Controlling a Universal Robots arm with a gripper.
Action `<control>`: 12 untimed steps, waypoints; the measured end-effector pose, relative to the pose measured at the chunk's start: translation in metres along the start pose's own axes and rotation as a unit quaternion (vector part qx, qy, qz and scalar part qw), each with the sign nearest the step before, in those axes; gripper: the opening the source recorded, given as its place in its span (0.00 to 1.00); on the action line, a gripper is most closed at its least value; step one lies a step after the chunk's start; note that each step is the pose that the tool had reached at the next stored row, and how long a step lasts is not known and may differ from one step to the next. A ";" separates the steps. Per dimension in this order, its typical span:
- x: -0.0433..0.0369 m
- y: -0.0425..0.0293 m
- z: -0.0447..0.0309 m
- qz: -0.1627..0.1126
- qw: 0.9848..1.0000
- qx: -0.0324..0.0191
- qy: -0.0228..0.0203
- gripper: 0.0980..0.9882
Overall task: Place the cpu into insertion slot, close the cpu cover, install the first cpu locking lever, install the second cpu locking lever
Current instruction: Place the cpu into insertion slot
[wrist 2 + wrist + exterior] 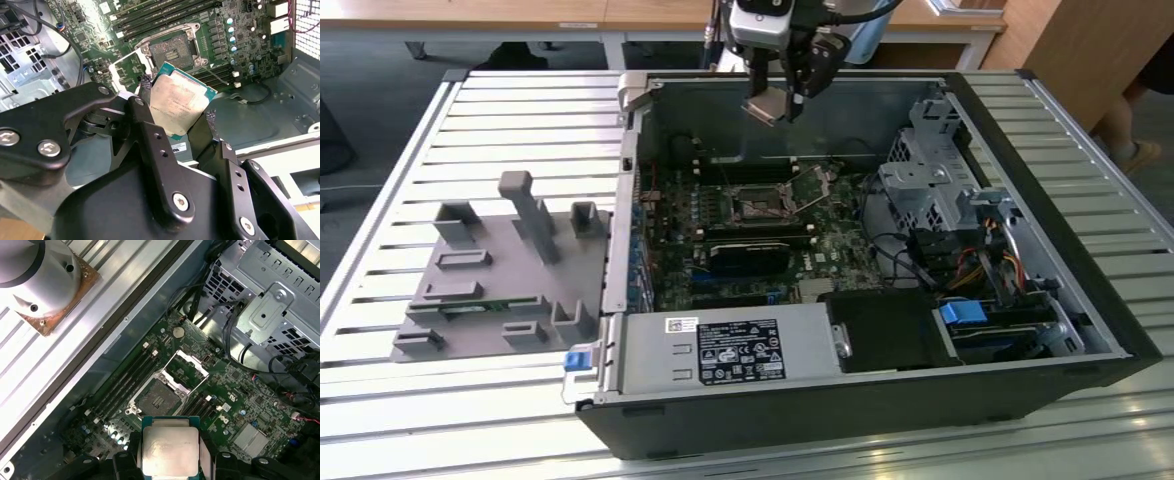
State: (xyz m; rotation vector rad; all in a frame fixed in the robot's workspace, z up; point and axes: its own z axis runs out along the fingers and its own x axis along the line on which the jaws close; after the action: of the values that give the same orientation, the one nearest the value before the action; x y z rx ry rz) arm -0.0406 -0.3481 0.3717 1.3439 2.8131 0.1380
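Tool (177, 102) closed on the cpu (176, 102), its two black fingers (150, 130) pressing opposite edges of the chip. The dull metal face was turned toward both wrist views, and a green substrate edge showed around it. In the exterior view the tool (781, 92) hung above the open computer case (854, 420), near its far wall, with the cpu (767, 108) well clear of the board.

Beyond the chip lay the insertion slot (157, 401), a dark square in a silvery rim on the green motherboard (235, 390), unoccupied. The cpu cover (195, 362) stood swung up beside the slot, leaving it open. Long memory slots (125, 380) ran just beside the slot's other flank. Farthest out were the slatted counter (400, 420) and a grey fixture block (494, 290) at the exterior view's left.

Judged step: carrying the cpu to the slot. The chip appeared tilted in the second wrist view, so good practice would be to level it, square its edges to the rim, descend straight without sliding, and stay clear of the raised cover.
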 end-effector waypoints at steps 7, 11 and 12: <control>0.0000 0.0000 0.0006 0.013 1.000 0.000 -0.001 0.50; 0.0000 -0.0001 0.0008 0.019 1.000 0.000 -0.002 0.50; 0.0000 -0.0001 0.0009 0.021 1.000 0.000 -0.002 0.50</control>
State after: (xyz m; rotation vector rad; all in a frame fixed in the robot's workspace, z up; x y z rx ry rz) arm -0.0406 -0.3481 0.3708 1.4023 2.7824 0.1372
